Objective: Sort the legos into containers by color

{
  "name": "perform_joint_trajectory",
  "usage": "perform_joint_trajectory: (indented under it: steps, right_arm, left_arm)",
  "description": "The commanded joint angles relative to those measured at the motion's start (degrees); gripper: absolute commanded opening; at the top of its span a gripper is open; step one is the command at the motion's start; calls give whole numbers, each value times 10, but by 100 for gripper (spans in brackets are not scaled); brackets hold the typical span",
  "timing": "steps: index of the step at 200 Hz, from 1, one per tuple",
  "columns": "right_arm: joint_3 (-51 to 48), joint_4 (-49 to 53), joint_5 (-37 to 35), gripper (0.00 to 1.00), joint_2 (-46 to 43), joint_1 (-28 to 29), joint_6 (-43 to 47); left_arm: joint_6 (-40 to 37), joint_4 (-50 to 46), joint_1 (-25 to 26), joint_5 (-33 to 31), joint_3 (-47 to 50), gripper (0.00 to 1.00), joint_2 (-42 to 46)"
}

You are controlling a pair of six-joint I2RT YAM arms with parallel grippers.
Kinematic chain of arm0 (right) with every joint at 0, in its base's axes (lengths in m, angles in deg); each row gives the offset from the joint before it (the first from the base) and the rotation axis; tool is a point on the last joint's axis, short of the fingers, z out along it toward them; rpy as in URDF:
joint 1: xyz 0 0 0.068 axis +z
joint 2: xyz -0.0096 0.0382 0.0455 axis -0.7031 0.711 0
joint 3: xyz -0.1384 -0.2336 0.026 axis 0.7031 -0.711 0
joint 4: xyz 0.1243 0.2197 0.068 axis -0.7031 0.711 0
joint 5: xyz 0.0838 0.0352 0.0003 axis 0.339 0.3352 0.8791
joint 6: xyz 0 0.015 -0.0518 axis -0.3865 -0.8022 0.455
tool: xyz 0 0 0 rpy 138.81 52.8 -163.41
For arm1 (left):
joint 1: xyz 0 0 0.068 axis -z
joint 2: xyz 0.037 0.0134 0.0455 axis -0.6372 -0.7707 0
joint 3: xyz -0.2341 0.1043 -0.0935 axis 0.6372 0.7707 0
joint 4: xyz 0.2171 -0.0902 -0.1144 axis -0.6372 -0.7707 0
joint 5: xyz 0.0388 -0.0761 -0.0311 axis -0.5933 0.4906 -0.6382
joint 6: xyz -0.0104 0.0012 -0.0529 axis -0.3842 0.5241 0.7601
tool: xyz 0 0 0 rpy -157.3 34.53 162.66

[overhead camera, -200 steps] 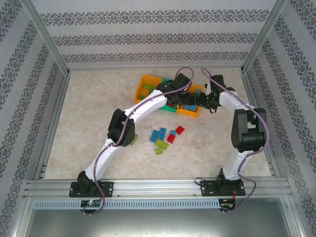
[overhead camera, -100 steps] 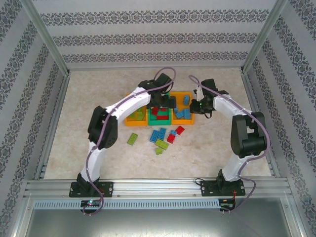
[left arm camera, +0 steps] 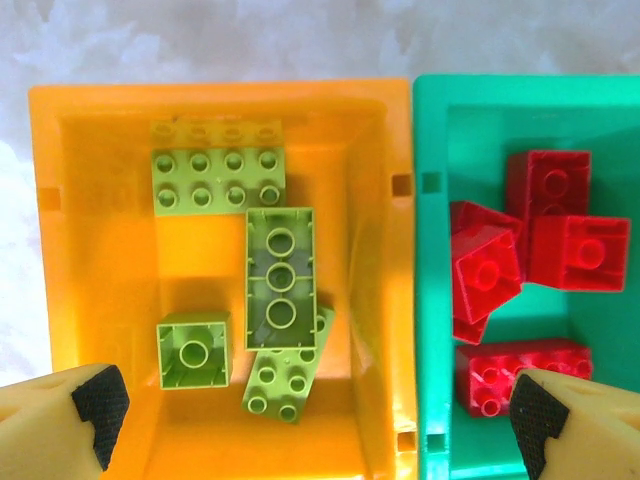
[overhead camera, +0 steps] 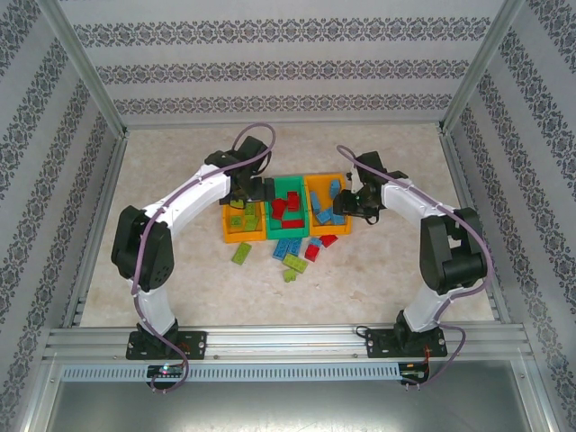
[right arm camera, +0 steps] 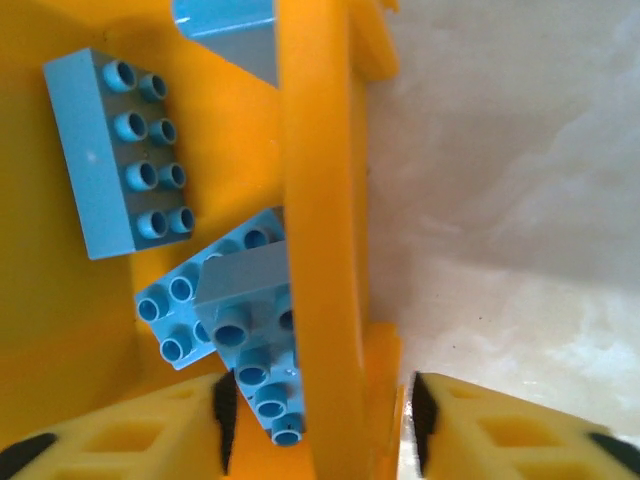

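Observation:
Three containers stand in a row: a left orange bin [overhead camera: 243,239] [left arm camera: 375,250] holding lime green legos [left arm camera: 280,265], a green bin [overhead camera: 289,182] [left arm camera: 432,250] holding red legos [left arm camera: 560,215], and a right orange bin [overhead camera: 326,230] [right arm camera: 315,200] holding blue legos [right arm camera: 120,150]. My left gripper [overhead camera: 258,192] [left arm camera: 315,420] hangs wide open above the left orange bin and the green bin, gripping nothing. My right gripper [overhead camera: 345,205] [right arm camera: 320,420] straddles the right bin's outer wall, open, its pads clear of the wall on both sides. Several loose legos [overhead camera: 295,263] lie in front of the bins.
The loose bricks include a lime one [overhead camera: 241,253], a blue one [overhead camera: 288,247] and red ones [overhead camera: 312,251] just in front of the bins. Bare marbled table [overhead camera: 162,225] stretches to the left and right. Patterned walls and metal posts ring the work area.
The three bins have come forward from the back and now stand in a straight row. My left arm has swung left. My right gripper's jaws have opened off the bin wall.

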Motion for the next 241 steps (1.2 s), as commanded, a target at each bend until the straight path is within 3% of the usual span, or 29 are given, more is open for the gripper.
perform_joint_trajectory:
  steps: [1, 30, 59, 87, 118, 150, 241]
  right_arm:
    - [5, 8, -29, 56, -32, 8, -50]
    - [-37, 11, -66, 72, -104, 24, -92]
    - [-78, 39, -115, 73, -178, 79, -160]
    - [-108, 61, -154, 73, -199, 164, -297]
    - [-112, 52, -194, 73, -166, 252, -426]
    - [-72, 70, -205, 73, -94, 299, -460]
    - [-36, 75, -225, 68, 1, 314, -490]
  left_arm:
    - [-13, 0, -9, -9, 21, 99, 27]
    - [-7, 15, -33, 0, 55, 99, 58]
    - [-20, 24, -63, -18, 84, 99, 97]
    - [-35, 30, -90, -40, 104, 99, 124]
    - [-35, 52, -119, -19, 138, 99, 144]
    - [-38, 71, -138, 4, 169, 99, 161]
    - [-40, 91, -149, 20, 228, 99, 217]
